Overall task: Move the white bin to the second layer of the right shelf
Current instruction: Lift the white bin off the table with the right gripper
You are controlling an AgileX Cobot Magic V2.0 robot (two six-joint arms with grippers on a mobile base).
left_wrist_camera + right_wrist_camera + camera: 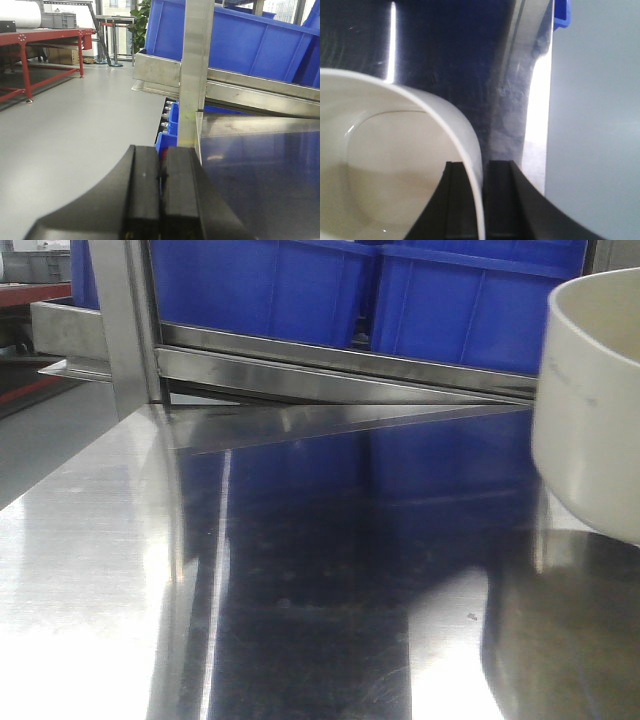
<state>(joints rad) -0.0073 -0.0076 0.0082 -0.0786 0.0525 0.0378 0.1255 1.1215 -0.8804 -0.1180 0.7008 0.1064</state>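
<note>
Exterior front-facing view: we are looking across the polished steel bench, which is filling most of the frame and mirroring blue. Behind it a steel rack level is running across on a slant, carrying two blue crates side by side; we cannot tell which layer it is. A steel upright is standing at its left end.

The white bin is showing at the far right, upright and mouth up, nearer to us than the rack's front bar. We cannot tell whether its base is touching the bench.

In the right wrist view the right jaws are gripping the bin by its rim. The thin wall is running down between them, with one black finger inside the tub and the other outside.

In the left wrist view the left jaws are closed on nothing, their fingers touching. They are hanging just off the bench's left edge, over the grey floor.
</note>
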